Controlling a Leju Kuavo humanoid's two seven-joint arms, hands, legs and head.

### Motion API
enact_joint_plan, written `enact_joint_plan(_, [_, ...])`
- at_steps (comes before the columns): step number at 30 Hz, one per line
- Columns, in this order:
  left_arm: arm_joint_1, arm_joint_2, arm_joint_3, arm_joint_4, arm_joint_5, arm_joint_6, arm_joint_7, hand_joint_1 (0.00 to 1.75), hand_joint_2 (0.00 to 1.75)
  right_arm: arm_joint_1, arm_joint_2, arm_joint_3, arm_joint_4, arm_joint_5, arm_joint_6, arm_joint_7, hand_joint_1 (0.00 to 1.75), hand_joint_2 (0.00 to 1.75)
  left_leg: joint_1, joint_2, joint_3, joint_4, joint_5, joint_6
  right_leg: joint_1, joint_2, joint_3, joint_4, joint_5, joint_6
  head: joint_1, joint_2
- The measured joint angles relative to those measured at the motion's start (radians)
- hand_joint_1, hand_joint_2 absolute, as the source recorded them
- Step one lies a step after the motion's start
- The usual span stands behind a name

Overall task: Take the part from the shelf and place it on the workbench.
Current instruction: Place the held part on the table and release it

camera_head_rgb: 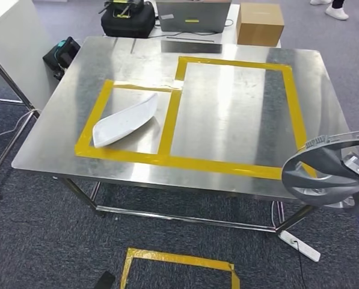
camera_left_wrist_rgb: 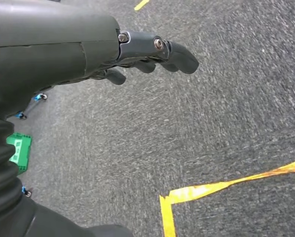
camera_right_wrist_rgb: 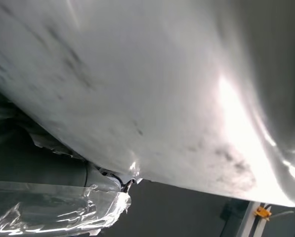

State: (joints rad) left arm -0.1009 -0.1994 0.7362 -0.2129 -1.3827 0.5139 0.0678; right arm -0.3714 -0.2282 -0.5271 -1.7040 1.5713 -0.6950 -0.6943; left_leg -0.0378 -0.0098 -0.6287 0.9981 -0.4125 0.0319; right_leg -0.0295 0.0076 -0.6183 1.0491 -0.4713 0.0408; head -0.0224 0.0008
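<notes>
A large grey curved part [camera_head_rgb: 325, 171] hangs in the air just off the front right corner of the steel workbench [camera_head_rgb: 222, 114]. Its glossy underside [camera_right_wrist_rgb: 157, 89] lies close against my right hand [camera_right_wrist_rgb: 45, 173], which holds it from below, with crinkled clear film [camera_right_wrist_rgb: 60, 210] beside the hand. A white curved part [camera_head_rgb: 125, 120] lies inside the smaller yellow-taped rectangle on the bench's left. The larger taped rectangle [camera_head_rgb: 231, 167] to its right has bare steel inside. My left hand [camera_left_wrist_rgb: 153, 52] hangs over the grey carpet, fingers stretched out, holding nothing.
Behind the bench stand a black bag [camera_head_rgb: 127, 21], a laptop [camera_head_rgb: 193, 15] and a cardboard box [camera_head_rgb: 259, 24]. A black case [camera_head_rgb: 61, 54] sits at the left. A power strip [camera_head_rgb: 300, 245] and a yellow taped square [camera_head_rgb: 177, 262] are on the floor in front.
</notes>
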Motion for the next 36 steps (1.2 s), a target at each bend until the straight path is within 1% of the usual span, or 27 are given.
enact_joint_plan(1, [0.000,-0.001,0.000,0.000,0.000,0.000,0.000,0.00,1.75,-0.002,0.000,0.000,0.001,0.000,0.000,0.000,1.75,1.75,-0.004,-0.002,0.000,0.002,0.000,0.000,0.002,-0.002,0.005,-0.005,0.008,-0.014,0.002,0.000])
enact_joint_plan(2, [0.000,-0.003,0.000,0.000,0.000,0.000,0.000,0.00,1.75,-0.004,0.000,0.001,0.001,0.000,0.000,0.000,1.75,1.75,-0.006,-0.003,-0.001,0.003,-0.001,0.001,0.002,-0.004,0.012,-0.018,0.016,-0.020,0.004,0.000])
enact_joint_plan(3, [0.000,-0.004,0.000,0.000,0.000,0.001,-0.001,0.00,1.75,-0.006,0.000,0.001,0.001,0.000,0.000,0.000,1.75,1.75,-0.007,-0.003,-0.001,0.003,0.000,0.003,0.001,-0.006,0.016,-0.023,0.013,-0.011,0.003,0.000])
enact_joint_plan(4, [0.000,-0.004,0.000,0.000,0.001,0.001,-0.001,0.00,1.75,-0.006,0.000,0.001,0.001,0.000,0.000,0.000,1.75,1.75,-0.007,-0.003,-0.001,0.003,0.000,0.005,0.000,-0.007,0.018,-0.027,0.018,0.002,0.004,0.000])
enact_joint_plan(5, [0.000,-0.005,0.000,0.000,0.001,0.001,-0.001,0.00,1.75,-0.008,0.000,0.002,0.001,0.000,0.000,0.000,1.75,1.75,-0.007,-0.003,-0.001,0.003,0.000,0.007,0.000,-0.008,0.021,-0.032,0.017,0.010,0.004,0.000])
enact_joint_plan(12, [0.000,-0.006,0.001,0.000,0.001,0.003,-0.001,0.00,1.75,-0.018,0.000,0.002,0.001,-0.001,0.000,0.000,1.75,1.75,-0.006,-0.003,-0.001,0.003,0.002,0.013,0.000,-0.009,0.026,-0.042,0.024,0.022,0.004,0.000])
enact_joint_plan(22, [-0.001,-0.005,0.006,0.000,0.011,0.000,-0.001,0.00,1.75,-0.029,0.000,0.002,0.001,0.000,0.000,0.000,1.75,1.75,-0.005,-0.003,-0.001,0.003,0.005,0.015,0.001,-0.009,0.026,-0.043,0.027,0.027,0.004,0.000])
enact_joint_plan(36, [-0.002,-0.005,0.007,0.000,0.019,-0.011,-0.009,0.00,1.75,-0.030,0.000,0.002,0.007,0.000,0.000,0.000,1.75,1.75,-0.004,-0.003,-0.001,0.003,0.006,0.015,0.001,-0.009,0.026,-0.043,0.028,0.028,0.004,0.000])
